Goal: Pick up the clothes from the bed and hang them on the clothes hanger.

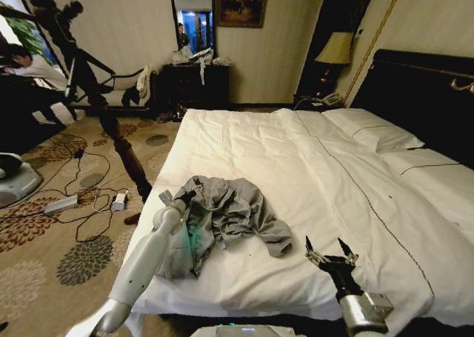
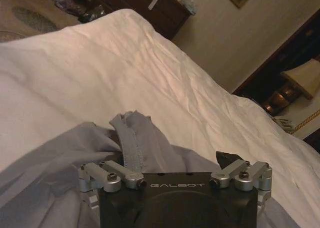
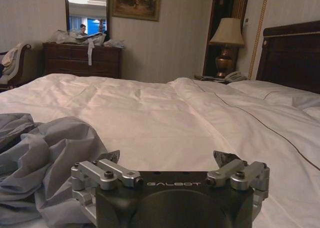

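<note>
The clothes (image 1: 229, 215) are one crumpled grey garment lying near the front left corner of the white bed (image 1: 296, 159). My left gripper (image 1: 180, 198) is down at the garment's left edge. In the left wrist view, that gripper (image 2: 167, 160) is open with a raised grey fold (image 2: 132, 140) between its jaws; one fingertip (image 2: 227, 159) shows and the other is hidden by cloth. My right gripper (image 1: 326, 244) hovers open over bare duvet to the right of the garment (image 3: 45, 153), empty (image 3: 167, 158). The clothes hanger is the dark wooden stand left of the bed.
A dark wooden stand (image 1: 111, 122) leans over the carpet left of the bed, with cables and a power strip (image 1: 63, 202) on the floor. Pillows (image 1: 374, 129) and a dark headboard (image 1: 422, 92) are at the right. A dresser (image 1: 196, 81) stands at the back wall.
</note>
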{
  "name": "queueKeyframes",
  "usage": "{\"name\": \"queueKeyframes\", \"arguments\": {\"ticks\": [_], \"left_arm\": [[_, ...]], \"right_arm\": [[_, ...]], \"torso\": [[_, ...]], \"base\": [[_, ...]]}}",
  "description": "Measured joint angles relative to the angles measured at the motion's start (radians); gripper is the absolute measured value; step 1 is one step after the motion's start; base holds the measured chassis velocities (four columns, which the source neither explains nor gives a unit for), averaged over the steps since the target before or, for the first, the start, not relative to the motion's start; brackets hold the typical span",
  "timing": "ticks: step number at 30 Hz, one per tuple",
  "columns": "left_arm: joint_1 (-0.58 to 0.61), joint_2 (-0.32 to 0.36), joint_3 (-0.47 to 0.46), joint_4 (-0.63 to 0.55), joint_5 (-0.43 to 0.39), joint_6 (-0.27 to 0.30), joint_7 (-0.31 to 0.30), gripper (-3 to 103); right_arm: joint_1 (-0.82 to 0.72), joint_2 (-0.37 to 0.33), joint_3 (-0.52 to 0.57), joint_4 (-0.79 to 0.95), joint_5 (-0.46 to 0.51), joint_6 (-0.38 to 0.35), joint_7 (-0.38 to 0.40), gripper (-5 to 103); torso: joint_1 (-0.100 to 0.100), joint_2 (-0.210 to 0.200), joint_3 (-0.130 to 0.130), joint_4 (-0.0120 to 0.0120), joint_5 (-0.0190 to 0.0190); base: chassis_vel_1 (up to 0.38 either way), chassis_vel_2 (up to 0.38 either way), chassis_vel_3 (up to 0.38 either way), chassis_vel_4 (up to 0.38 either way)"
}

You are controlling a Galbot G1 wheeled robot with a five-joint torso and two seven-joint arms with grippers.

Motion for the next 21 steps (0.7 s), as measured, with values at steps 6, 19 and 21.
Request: {"name": "queueKeyframes", "arguments": {"ticks": [6, 19, 21], "left_arm": [[0.017, 0.03, -0.013, -0.02, -0.007, 0.01, -0.006, 100], [0.205, 0.172, -0.081, -0.179, -0.034, 0.038, 0.011, 100], [0.204, 0.187, -0.111, -0.181, -0.047, 0.046, 0.013, 100]], "right_arm": [[0.004, -0.002, 0.003, -0.003, 0.001, 0.0, 0.0, 100], [0.009, -0.008, 0.003, -0.007, 0.004, 0.0, 0.001, 100], [0.01, -0.012, 0.003, -0.011, 0.006, -0.001, 0.002, 100]], "torso": [[0.0, 0.0, 0.0, 0.0, -0.0002], [0.0, 0.0, 0.0, 0.0006, -0.0004], [0.0, 0.0, 0.0, 0.0005, 0.0001]], "base": [[0.0, 0.0, 0.0, 0.0], [0.0, 0.0, 0.0, 0.0], [0.0, 0.0, 0.0, 0.0]]}}
